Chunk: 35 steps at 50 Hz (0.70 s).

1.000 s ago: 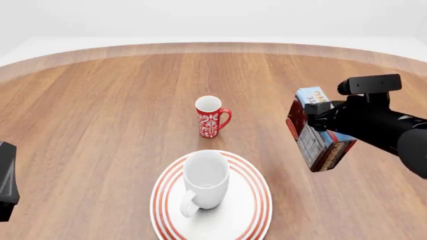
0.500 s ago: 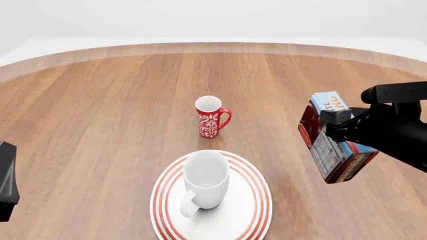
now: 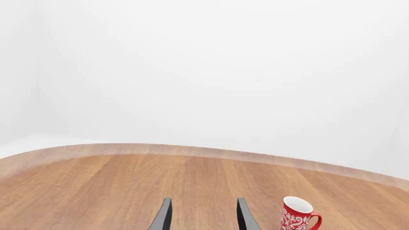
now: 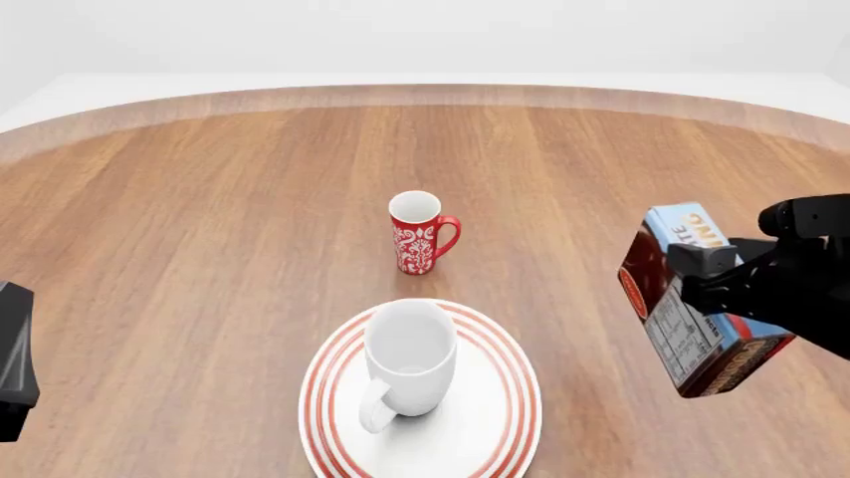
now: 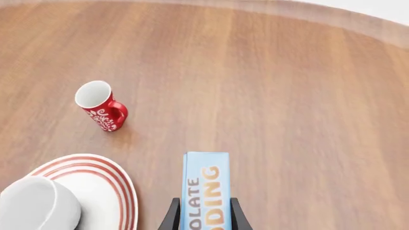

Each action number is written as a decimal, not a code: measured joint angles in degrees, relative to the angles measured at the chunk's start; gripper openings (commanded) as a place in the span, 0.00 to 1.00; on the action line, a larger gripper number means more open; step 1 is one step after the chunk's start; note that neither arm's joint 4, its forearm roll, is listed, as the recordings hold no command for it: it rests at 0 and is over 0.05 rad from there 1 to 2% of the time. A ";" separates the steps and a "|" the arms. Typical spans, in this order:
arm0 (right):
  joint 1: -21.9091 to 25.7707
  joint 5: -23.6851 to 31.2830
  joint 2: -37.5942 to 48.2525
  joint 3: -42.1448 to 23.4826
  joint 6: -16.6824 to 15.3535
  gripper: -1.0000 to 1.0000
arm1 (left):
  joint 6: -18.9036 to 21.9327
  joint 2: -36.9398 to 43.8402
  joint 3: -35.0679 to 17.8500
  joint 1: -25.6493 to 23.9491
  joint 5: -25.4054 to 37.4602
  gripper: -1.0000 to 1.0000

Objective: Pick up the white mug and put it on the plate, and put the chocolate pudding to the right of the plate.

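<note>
The white mug (image 4: 409, 357) stands upright on the plate (image 4: 509, 398), near the table's front edge, its handle toward the front left. Both also show in the right wrist view: the white mug (image 5: 35, 207) and the plate (image 5: 102, 184). My right gripper (image 4: 707, 287) is shut on the chocolate pudding (image 4: 691, 314) and holds it tilted in the air, to the right of the plate. In the right wrist view the chocolate pudding (image 5: 204, 189) sits between the right gripper's (image 5: 203, 219) fingers. My left gripper (image 3: 203, 219) is open with nothing in it.
A red mug (image 4: 420, 233) with a white pattern stands upright behind the plate; the same red mug (image 3: 296, 216) shows in the left wrist view. A dark part of the left arm (image 4: 11, 358) sits at the far left edge. The round wooden table (image 4: 199, 219) spreads all around.
My right gripper has carried the chocolate pudding to the right and toward the front of the table. The white mug, plate, red mug and left arm have stayed put.
</note>
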 measured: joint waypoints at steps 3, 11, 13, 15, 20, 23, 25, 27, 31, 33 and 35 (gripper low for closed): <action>-0.30 0.79 -0.89 0.31 -0.23 0.00 | 0.00 0.00 0.00 -0.01 -0.01 1.00; -1.13 2.77 -3.02 1.20 -1.08 0.00 | 0.00 0.00 0.01 -0.03 -0.01 1.00; -1.31 3.20 -3.46 1.39 -1.26 0.00 | -0.01 0.00 0.01 -0.03 -0.02 1.00; -1.49 3.58 -3.85 1.55 -1.42 0.00 | -0.02 0.00 0.01 -0.03 -0.03 1.00; -1.87 4.30 -4.69 2.14 -1.78 0.00 | -0.05 0.00 0.00 -0.03 -0.05 1.00; -2.10 4.52 -5.07 2.65 -1.98 0.00 | -0.05 0.00 0.00 -0.04 -0.06 1.00; -2.22 4.60 -5.26 3.02 -2.11 0.00 | -0.05 0.00 0.00 -0.05 -0.07 1.00; -2.34 4.64 -5.41 3.39 -2.24 0.00 | -0.05 0.00 0.00 -0.05 -0.07 1.00; -2.54 4.57 -5.58 4.21 -2.51 0.00 | -0.05 0.00 -0.01 -0.06 -0.08 1.00; -2.65 4.44 -5.58 4.62 -2.63 0.00 | -0.05 0.00 -0.01 -0.07 -0.08 1.00; -2.74 4.30 -5.56 5.03 -2.75 0.00 | -0.06 0.00 -0.01 -0.08 -0.08 1.00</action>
